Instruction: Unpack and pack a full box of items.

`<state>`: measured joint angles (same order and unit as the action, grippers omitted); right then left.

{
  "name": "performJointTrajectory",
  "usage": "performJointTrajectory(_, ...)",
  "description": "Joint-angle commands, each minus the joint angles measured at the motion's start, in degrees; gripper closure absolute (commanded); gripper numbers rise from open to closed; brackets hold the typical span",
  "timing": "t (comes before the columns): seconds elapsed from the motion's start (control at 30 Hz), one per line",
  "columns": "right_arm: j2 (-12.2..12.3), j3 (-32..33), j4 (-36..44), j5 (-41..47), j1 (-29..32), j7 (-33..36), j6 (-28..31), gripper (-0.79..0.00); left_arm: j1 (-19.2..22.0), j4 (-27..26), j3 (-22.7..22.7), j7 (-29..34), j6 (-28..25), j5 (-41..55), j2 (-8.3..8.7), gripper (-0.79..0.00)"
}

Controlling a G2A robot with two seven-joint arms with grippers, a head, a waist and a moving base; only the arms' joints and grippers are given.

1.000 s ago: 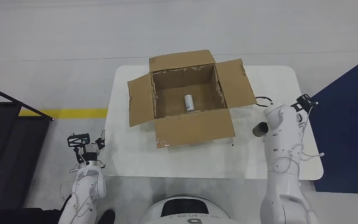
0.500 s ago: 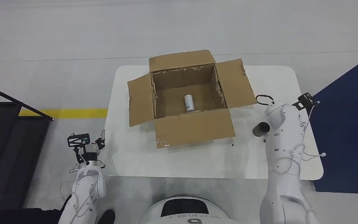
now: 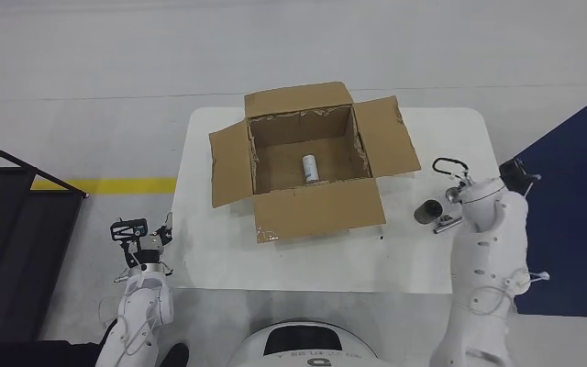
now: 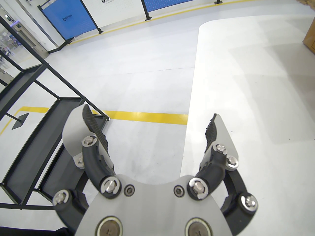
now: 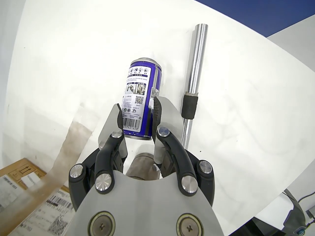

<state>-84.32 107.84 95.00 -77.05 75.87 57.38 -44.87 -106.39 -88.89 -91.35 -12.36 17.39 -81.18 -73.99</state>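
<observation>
The open cardboard box [image 3: 275, 216] stands mid-table with all flaps spread; a small pale can [image 3: 310, 168] lies on its floor. My right gripper [image 5: 136, 106] is shut on the lower end of a blue spray can [image 5: 142, 84] over the table's right part, pointing away from the box. A shiny metal rod [image 5: 196, 67] with a black band lies just beside the can, and that rod [image 3: 447, 223] lies next to the right arm [image 3: 486, 220]. My left gripper [image 4: 150, 121] hangs open and empty off the table's front left corner, the left gripper [image 3: 138, 234] over the floor.
A dark cylinder [image 3: 426, 212] stands on the table between the box's front flap and the right arm. A black metal rack [image 4: 37, 128] sits on the floor to the left. A blue partition [image 3: 559, 211] borders the right side of the white table [image 3: 229, 257].
The right arm has swung to the right, away from the box, uncovering the metal rod. The dark cylinder, the box and the left arm have stayed put.
</observation>
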Motion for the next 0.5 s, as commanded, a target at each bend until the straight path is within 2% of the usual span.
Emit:
performJointTrajectory(0.0,0.02,0.81,2.40,2.16,1.10,1.22,1.08,0.000,0.00,0.00,0.00,0.00,0.00,0.00,0.00,-0.785)
performJointTrajectory(0.1,0.13,1.87,3.96,2.75,2.35,1.46,1.27,0.000,0.00,0.00,0.00,0.00,0.00,0.00,0.00,-0.785)
performJointTrajectory(0.3,0.06,-0.16,0.74,-2.09,0.53,-1.39,-3.42,0.000,0.00,0.00,0.00,0.00,0.00,0.00,0.00,-0.785)
performJointTrajectory(0.33,-0.04,-0.63,0.03,-2.11,-0.05,-2.14,-4.17,-0.129,0.00,0.00,0.00,0.00,0.00,0.00,0.00,-0.785)
performJointTrajectory(0.4,-0.20,-1.56,-1.24,-1.72,-1.06,-2.71,-4.74,-0.237,0.00,0.00,0.00,0.00,0.00,0.00,0.00,-0.785)
performJointTrajectory(0.43,-0.27,-1.86,-2.14,-1.74,-1.50,-3.19,-5.23,-0.351,0.00,0.00,0.00,0.00,0.00,0.00,0.00,-0.785)
performJointTrajectory(0.47,-0.33,-2.41,-3.13,-2.25,-2.00,-3.64,-5.67,-0.376,0.00,0.00,0.00,0.00,0.00,0.00,0.00,-0.785)
